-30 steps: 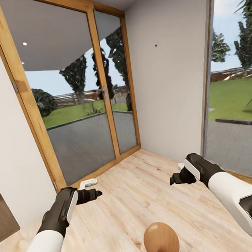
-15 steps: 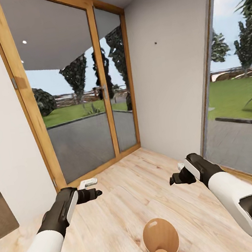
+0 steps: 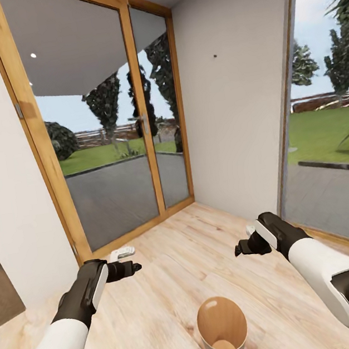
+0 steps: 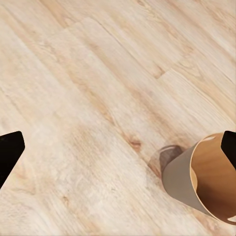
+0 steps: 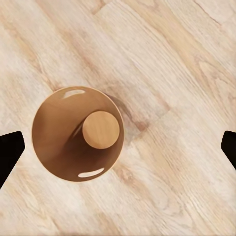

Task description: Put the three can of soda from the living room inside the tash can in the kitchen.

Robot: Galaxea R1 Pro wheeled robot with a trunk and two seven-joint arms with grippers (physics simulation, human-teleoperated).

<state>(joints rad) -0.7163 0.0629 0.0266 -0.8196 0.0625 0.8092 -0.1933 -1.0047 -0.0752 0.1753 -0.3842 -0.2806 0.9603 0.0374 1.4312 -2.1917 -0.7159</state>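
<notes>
The tash can point(image 3: 221, 318) stands upright on the wood floor just in front of me, between my two arms. Its grey outer wall point(image 4: 178, 178) shows in the left wrist view. The right wrist view looks straight down into its light-brown inside point(image 5: 55, 129), with nothing but its round bottom there. My left gripper point(image 3: 134, 268) hangs open above the floor to the left of the bin. My right gripper point(image 3: 238, 250) hangs open to the right of it. Both hold nothing. The cans of soda are out of view.
A wood-framed glass door point(image 3: 102, 124) stands ahead at the left, a white wall corner point(image 3: 231, 103) ahead, and a glass wall point(image 3: 329, 116) at the right. A small white part of my left gripper shows by the door frame. A dark panel point(image 3: 0, 281) is on the left wall.
The whole picture has shifted slightly, so the camera has moved; the bin now sits a little higher in the head view. Both arms keep their pose.
</notes>
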